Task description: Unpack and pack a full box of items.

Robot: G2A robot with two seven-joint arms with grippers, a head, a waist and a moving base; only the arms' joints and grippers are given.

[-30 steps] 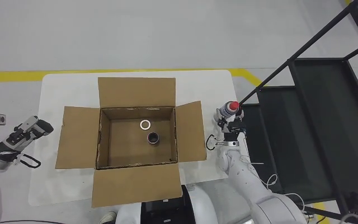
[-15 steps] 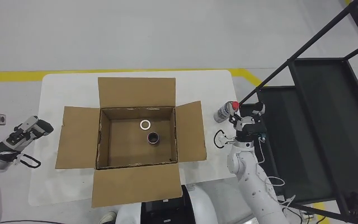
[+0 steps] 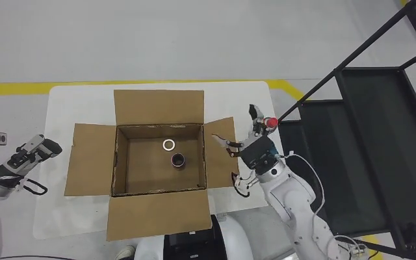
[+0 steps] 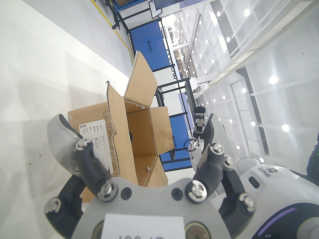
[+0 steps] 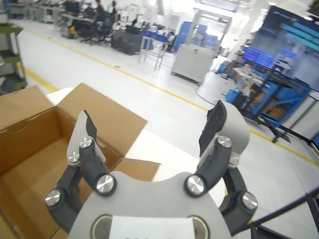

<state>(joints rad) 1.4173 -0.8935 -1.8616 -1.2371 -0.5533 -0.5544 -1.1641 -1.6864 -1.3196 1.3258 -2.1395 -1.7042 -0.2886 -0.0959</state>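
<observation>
A: Two things lie on the floor of the box (image 3: pixel 159 107): a white ring (image 3: pixel 169 143) and a dark cylinder (image 3: pixel 177 159), close together but apart. The red-capped bottle (image 3: pixel 271 121) stands on the tabletop (image 3: pixel 78 104), near its right edge

B: And the right pincer (image 3: pixel 234 125)?

A: Spread wide and empty, above the right flap (image 3: pixel 220 166). I judge the cylinder the likely pick: cross the flap high, drop straight down, straddle it, and avoid nudging the ring

B: The left pincer (image 3: pixel 31 153)?

A: Wide too, holding nothing, at the tabletop's left edge, well apart from the box

B: What does each view add?

A: The top view gives the floor layout. The right wrist view gives the flap's edge and the inner wall to clear. The left wrist view gives the box's outer side with its label (image 4: pixel 97 130)
</observation>
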